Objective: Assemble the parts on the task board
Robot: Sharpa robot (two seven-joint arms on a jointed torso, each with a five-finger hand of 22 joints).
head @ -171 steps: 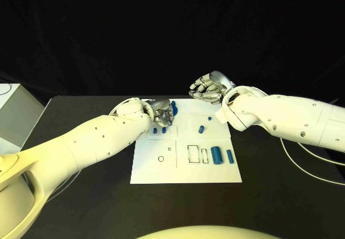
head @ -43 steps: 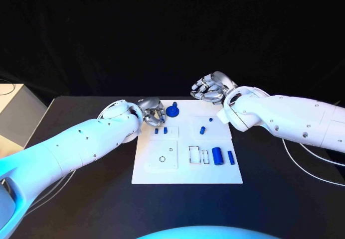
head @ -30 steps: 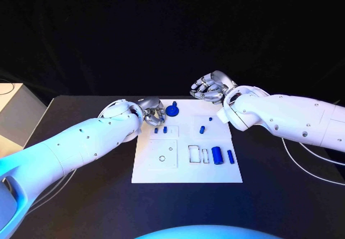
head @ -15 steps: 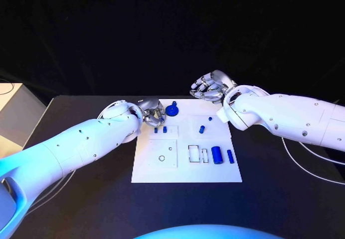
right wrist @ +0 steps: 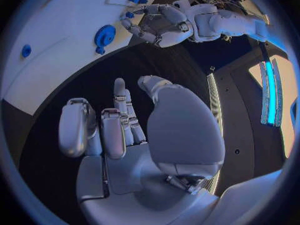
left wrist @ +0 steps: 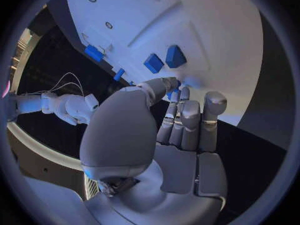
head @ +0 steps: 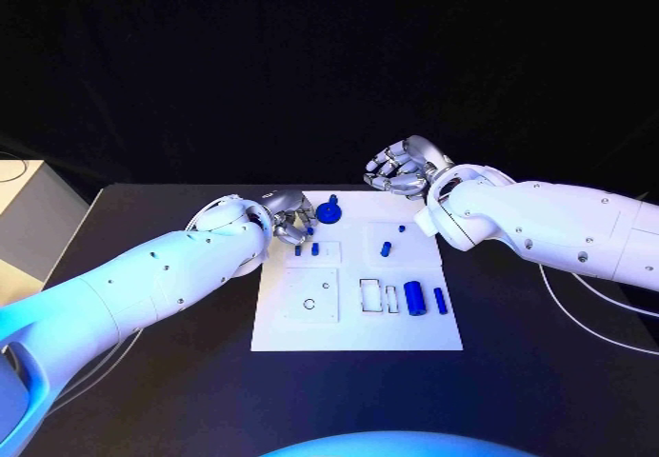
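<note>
Head view, left robot hand (head: pixel 289 217) at task board (head: pixel 357 328) edge

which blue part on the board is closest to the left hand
The small blue piece at the left hand's fingertips. The small pegs and the cylinders lie farther along the task board.

In the head view the left hand (head: pixel 289 217) sits over the far left corner of the task board (head: pixel 357 328), so that corner and whatever its fingers (head: pixel 305 227) touch there are covered. The round blue part (head: pixel 329 210) just beside them is too small to tell whether it stands in a hole or lies loose. In the left wrist view the thumb blocks the small blue piece (left wrist: pixel 172 92) at the fingertips, so contact cannot be told.
</note>
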